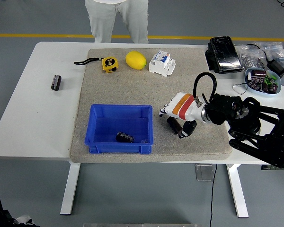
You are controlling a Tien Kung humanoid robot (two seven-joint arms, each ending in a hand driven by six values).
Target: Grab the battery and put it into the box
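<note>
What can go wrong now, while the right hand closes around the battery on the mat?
1. The battery lies on its side, partly hidden under the right hand; being round, it may roll away before the fingers hold it.
2. The blue box stands close to the left, so a low carry may catch its right wall.
3. A battery already lies inside; the new one may land on it.

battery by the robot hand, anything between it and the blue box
Nothing visible does. The battery lies on the mat under the right robot hand, just right of the blue box, with only bare mat between them. The box's near wall must be cleared.
</note>
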